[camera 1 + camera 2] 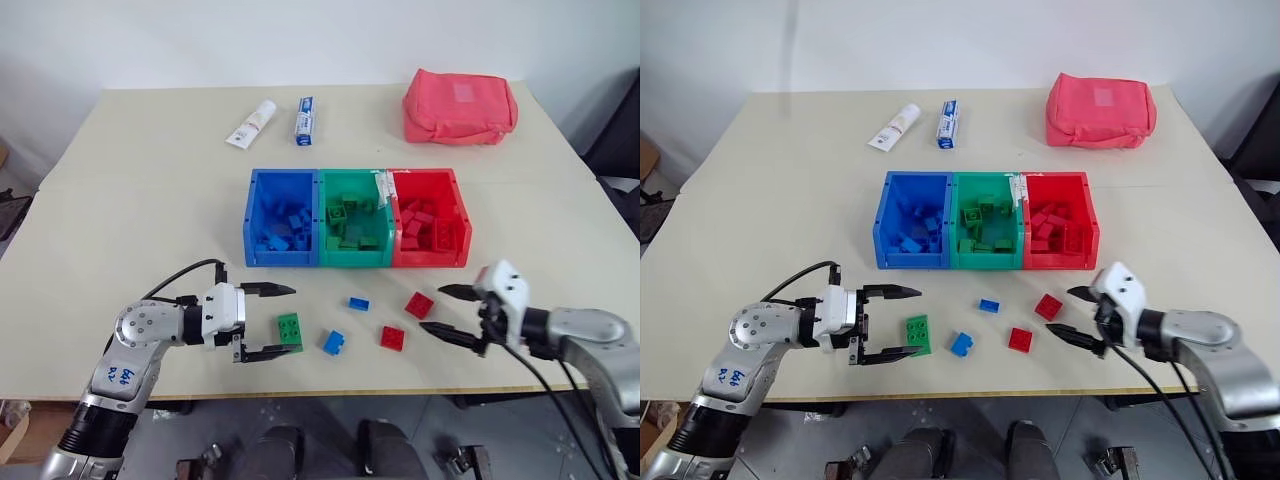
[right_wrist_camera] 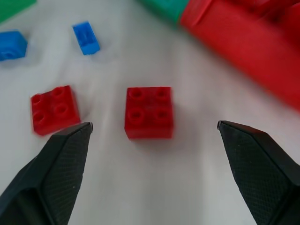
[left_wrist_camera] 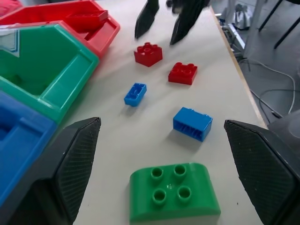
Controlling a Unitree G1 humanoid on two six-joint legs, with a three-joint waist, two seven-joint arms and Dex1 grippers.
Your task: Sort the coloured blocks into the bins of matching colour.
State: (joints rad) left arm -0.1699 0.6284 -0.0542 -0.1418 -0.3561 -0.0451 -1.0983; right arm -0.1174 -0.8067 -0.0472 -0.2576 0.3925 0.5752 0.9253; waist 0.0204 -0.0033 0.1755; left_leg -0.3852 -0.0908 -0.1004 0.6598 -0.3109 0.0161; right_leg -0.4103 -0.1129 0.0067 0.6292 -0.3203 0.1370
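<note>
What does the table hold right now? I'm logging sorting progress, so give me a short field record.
loose blocks: green block, two blue, two red
bins: blue bin, green bin, red bin, each holding matching blocks
left pincer: open, around the green block
right pincer: open, beside the red blocks

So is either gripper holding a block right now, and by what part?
Nothing is held. The left gripper and right gripper are both open and empty.

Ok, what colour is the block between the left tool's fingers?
Green; the block shows best in the left wrist view.
</note>
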